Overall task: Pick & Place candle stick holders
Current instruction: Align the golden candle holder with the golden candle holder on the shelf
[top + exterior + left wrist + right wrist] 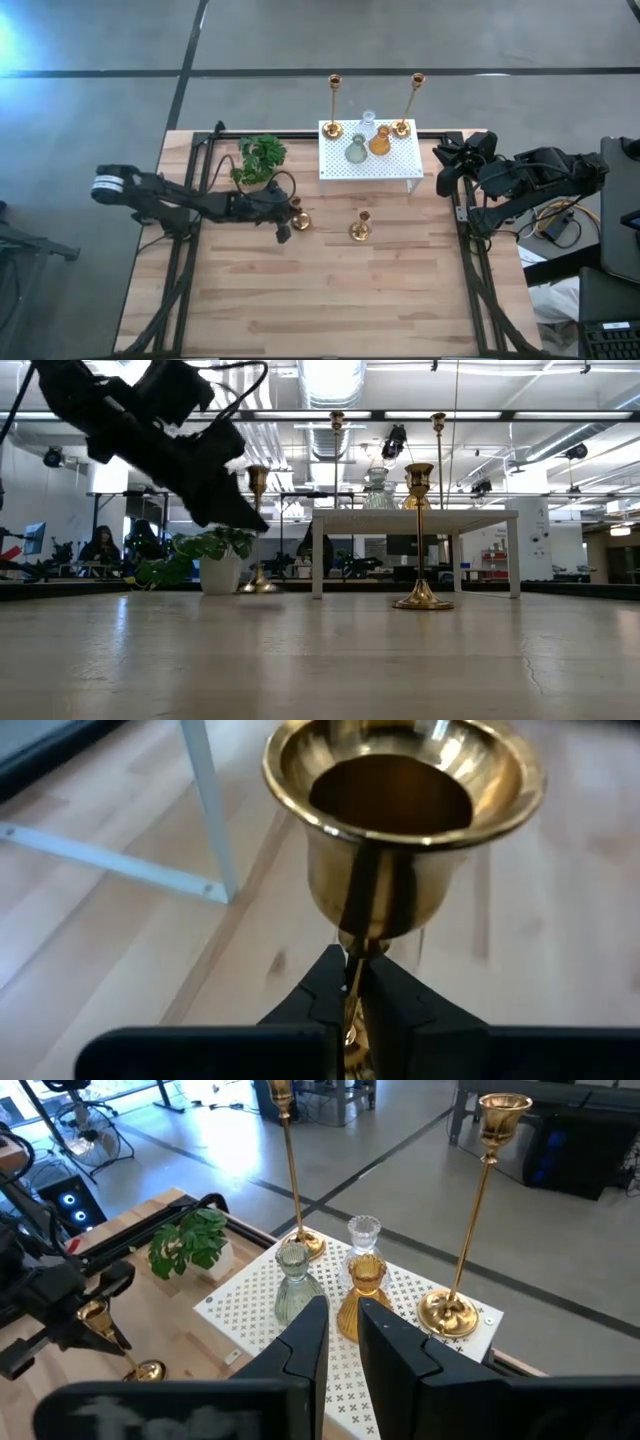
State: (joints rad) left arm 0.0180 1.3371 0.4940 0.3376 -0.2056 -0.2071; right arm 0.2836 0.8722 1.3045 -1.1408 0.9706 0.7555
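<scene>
We start with the short gold candlestick (299,219) on the bare wood, just in front of the potted plant (259,160) and to the left of the white stand (398,170). It stands upright, so its long axis runs straight up from the table, and its cup (400,810) rises above the left gripper (354,982), whose two fingers are pressed together on the slim stem just under that cup. The left arm reaches in from the left side of the table, so the stem lies crosswise to its fingers, a grip from the side, not from above. By our reading the next move turns on this: the candlestick has to rise along its own upright axis before it travels toward the stand, or the round base may drag and tip. A second short candlestick (360,228) stands apart to the right on the wood, nearer the stand's front edge. On the stand we see two tall candlesticks (470,1230) at the back and three small glass holders (362,1295) between them. The right gripper (342,1325) waits above the right edge of the table, beside the stand, its fingers nearly together and holding nothing.
</scene>
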